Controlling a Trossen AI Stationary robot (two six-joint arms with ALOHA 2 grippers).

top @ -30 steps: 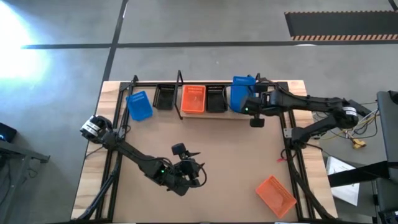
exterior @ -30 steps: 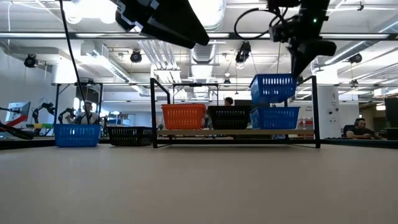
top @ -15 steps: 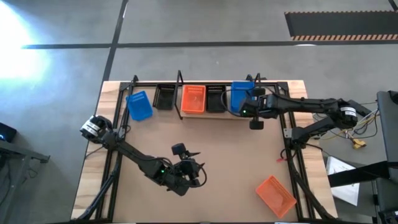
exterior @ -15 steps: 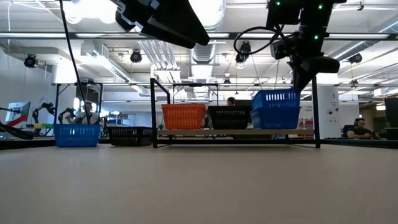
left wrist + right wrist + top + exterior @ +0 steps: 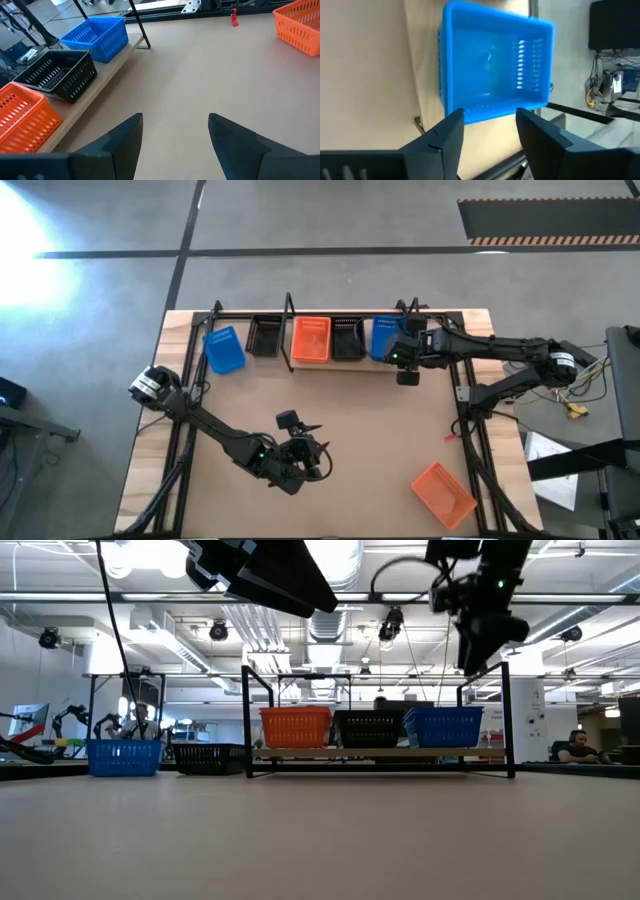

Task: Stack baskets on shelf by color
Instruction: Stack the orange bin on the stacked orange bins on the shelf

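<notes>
The shelf (image 5: 345, 364) runs along the table's far edge. On it stand an orange basket (image 5: 311, 340), a black basket (image 5: 348, 337) and a blue basket (image 5: 383, 335) that sits nested in another blue one (image 5: 443, 727). My right gripper (image 5: 489, 114) hovers open just above the blue stack's near wall (image 5: 485, 111), clear of it in the low view (image 5: 478, 652). Left of the shelf, a blue basket (image 5: 223, 350) and a black basket (image 5: 265, 335) rest on the table. Another orange basket (image 5: 443, 492) lies near the right front corner. My left gripper (image 5: 175, 120) waits open over mid-table (image 5: 303, 455).
Black wire posts (image 5: 505, 715) rise at the shelf's ends and a rail runs behind it. A small red object (image 5: 233, 17) lies on the table near the right edge. Bare brown tabletop (image 5: 370, 420) spreads between the two arms.
My right gripper has lowered the blue basket onto the blue one on the shelf, where it first sat tilted and now sits level and nested. The gripper has opened, let go and risen a little clear of it.
</notes>
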